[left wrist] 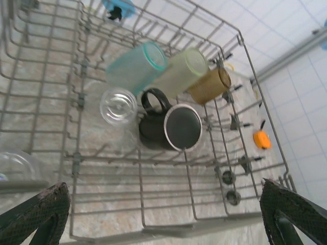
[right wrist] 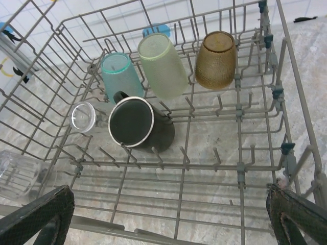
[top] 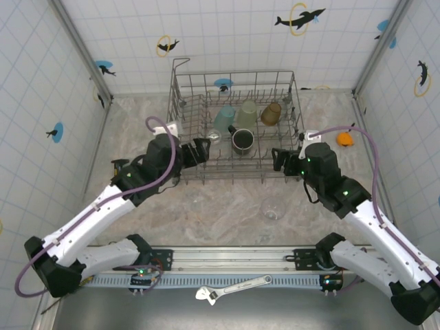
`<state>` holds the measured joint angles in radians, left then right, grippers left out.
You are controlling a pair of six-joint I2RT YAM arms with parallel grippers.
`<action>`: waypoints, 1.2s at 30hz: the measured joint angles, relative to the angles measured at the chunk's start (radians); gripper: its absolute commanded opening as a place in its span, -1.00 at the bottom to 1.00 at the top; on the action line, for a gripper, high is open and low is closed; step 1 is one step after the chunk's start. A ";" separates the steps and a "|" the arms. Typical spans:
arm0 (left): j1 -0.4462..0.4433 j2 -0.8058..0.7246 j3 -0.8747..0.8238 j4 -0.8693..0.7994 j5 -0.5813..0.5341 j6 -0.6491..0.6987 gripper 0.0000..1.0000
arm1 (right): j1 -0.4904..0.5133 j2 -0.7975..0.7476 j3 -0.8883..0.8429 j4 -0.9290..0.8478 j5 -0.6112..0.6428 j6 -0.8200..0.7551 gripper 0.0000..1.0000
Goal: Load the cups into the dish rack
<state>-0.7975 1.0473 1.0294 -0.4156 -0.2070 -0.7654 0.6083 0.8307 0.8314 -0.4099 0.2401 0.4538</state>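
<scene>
The large grey wire dish rack [top: 240,72], far centre, holds a black handled mug [top: 242,139], pale green tumbler [top: 247,113], teal tumbler [top: 224,118], amber tumbler [top: 271,113] and small clear tumbler [top: 214,137]. A second clear tumbler [top: 273,209] stands outside, nearer. Left gripper [top: 203,150] and right gripper [top: 278,159] gape empty.

The table [top: 227,206] has a pale top that looks like stone, with grey and brown swirls. A big grey wire dish rack [top: 234,168] stands on it, in the middle and toward the far side. In front of the rack, a bit to the right, one clear cup [top: 273,208] sits on the bare top, apart from the rack. A small orange thing [top: 345,138] lies on the table near the rack's right side. At the near edge, a silver wrench [top: 234,287] lies flat on a grey metal strip [top: 289,307].
</scene>
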 measured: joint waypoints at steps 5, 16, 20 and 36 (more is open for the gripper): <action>-0.182 0.091 0.002 0.000 -0.066 -0.003 0.95 | 0.000 -0.010 -0.012 -0.023 0.013 0.022 1.00; -0.430 0.340 0.093 0.005 -0.133 0.005 0.95 | 0.000 -0.051 -0.016 -0.076 0.070 0.034 1.00; -0.465 0.399 0.123 0.005 -0.118 0.008 0.81 | 0.000 -0.073 -0.026 -0.083 0.085 0.035 1.00; -0.473 0.599 0.151 0.027 0.063 0.027 0.30 | -0.022 -0.057 -0.045 -0.087 0.091 0.021 1.00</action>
<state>-1.2701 1.6459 1.1809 -0.3885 -0.1444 -0.7380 0.5865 0.7738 0.7868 -0.4969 0.3309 0.4747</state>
